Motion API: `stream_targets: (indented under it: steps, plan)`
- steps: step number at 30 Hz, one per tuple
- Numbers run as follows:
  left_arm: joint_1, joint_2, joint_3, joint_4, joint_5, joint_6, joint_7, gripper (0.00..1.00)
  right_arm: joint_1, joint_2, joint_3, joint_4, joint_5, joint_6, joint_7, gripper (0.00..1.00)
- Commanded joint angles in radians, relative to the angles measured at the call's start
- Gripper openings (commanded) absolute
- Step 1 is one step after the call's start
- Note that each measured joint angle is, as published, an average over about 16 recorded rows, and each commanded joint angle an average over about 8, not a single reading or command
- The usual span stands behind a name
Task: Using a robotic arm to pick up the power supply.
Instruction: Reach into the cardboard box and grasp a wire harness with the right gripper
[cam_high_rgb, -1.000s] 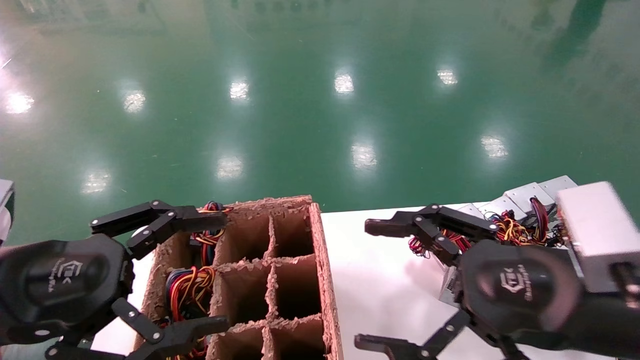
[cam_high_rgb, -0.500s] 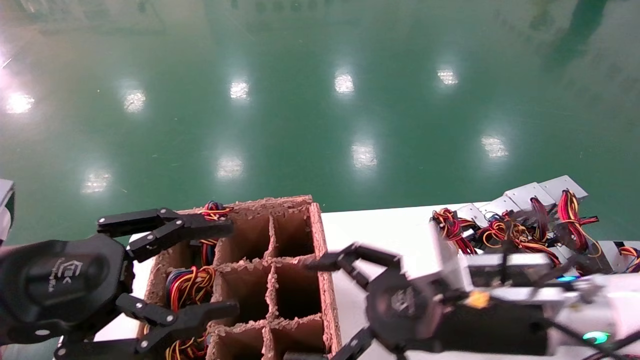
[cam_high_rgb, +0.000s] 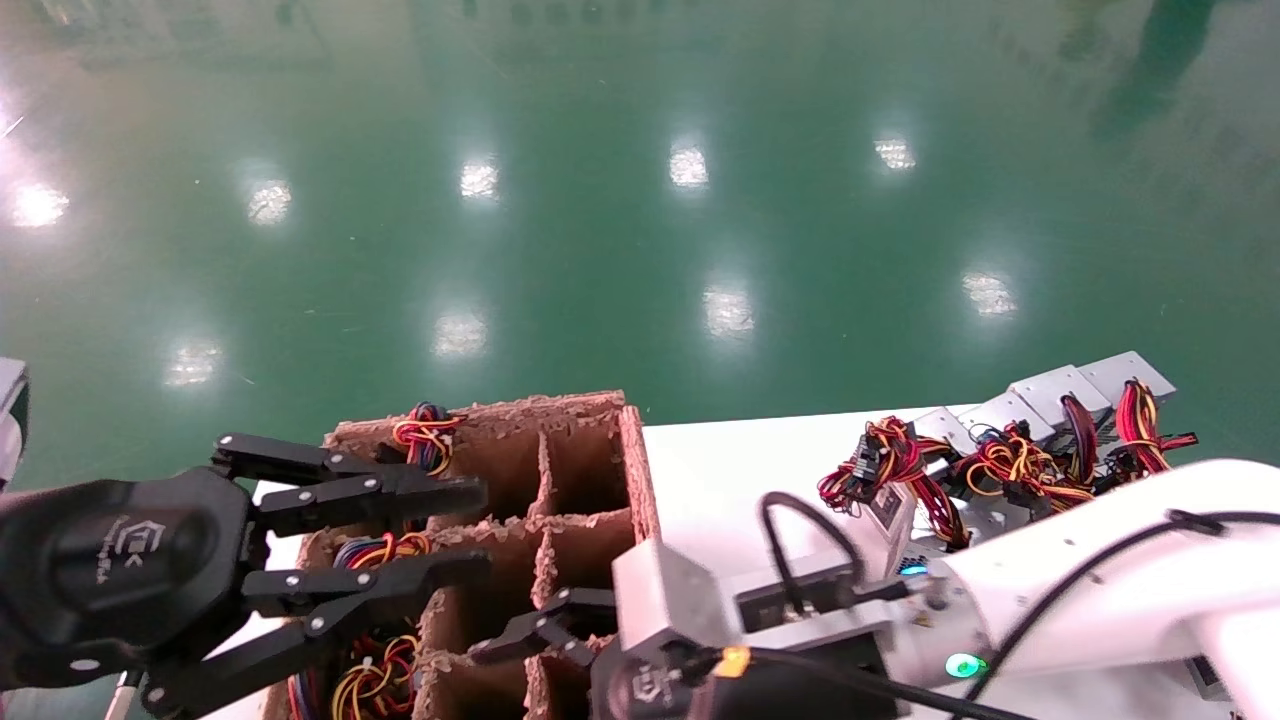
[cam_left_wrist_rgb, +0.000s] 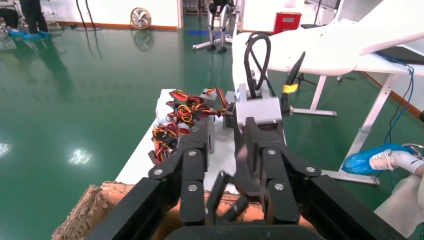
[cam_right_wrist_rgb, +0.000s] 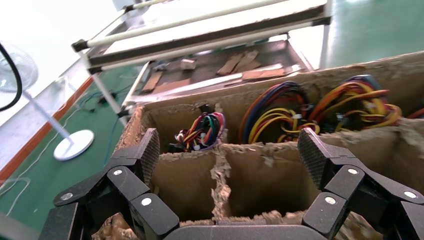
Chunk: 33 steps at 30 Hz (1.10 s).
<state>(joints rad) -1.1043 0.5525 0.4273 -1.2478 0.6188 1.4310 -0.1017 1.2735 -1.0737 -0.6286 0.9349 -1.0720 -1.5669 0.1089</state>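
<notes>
Right gripper (cam_high_rgb: 545, 640) swung from the power supplies (cam_high_rgb: 1000, 450) at the table's right edge to the cardboard box (cam_high_rgb: 560, 480), wide open, empty; left gripper (cam_high_rgb: 470, 528) narrowed, empty; pickup not begun.

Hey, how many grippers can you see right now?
2. The left gripper hovers partly closed over the box's left column. The right gripper is open over the box's near cells, low in the head view's centre. None seems hidden.
</notes>
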Motion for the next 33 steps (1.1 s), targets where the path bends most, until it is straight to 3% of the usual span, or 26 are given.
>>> stream_targets:
  steps: [1, 4, 5, 7, 12, 14, 21, 33]
  plan:
    - [0.0, 0.0, 0.0, 0.0, 0.0, 0.0, 0.0, 0.0, 0.022, -0.028, -0.025, -0.03, -0.012, -0.012, -0.012, 1.0]
    - [0.0, 0.0, 0.0, 0.0, 0.0, 0.0, 0.0, 0.0, 0.04, -0.062, -0.061, -0.061, -0.015, -0.012, -0.025, 1.0]
    - [0.0, 0.0, 0.0, 0.0, 0.0, 0.0, 0.0, 0.0, 0.046, -0.074, -0.072, -0.074, -0.016, -0.011, -0.03, 0.93]
    - [0.0, 0.0, 0.0, 0.0, 0.0, 0.0, 0.0, 0.0, 0.056, -0.099, -0.093, -0.101, -0.018, -0.008, -0.041, 0.75]
    - [0.0, 0.0, 0.0, 0.0, 0.0, 0.0, 0.0, 0.0, 0.079, -0.163, -0.133, -0.189, -0.022, -0.004, -0.072, 0.12]
    - [0.0, 0.0, 0.0, 0.0, 0.0, 0.0, 0.0, 0.0, 0.09, -0.188, -0.146, -0.227, -0.024, -0.003, -0.086, 0.03]
    - [0.0, 0.0, 0.0, 0.0, 0.0, 0.0, 0.0, 0.0, 0.118, -0.25, -0.202, -0.319, -0.019, -0.006, -0.13, 0.0]
    - [0.0, 0.0, 0.0, 0.0, 0.0, 0.0, 0.0, 0.0, 0.137, -0.26, -0.308, -0.332, 0.041, -0.002, -0.15, 0.0]
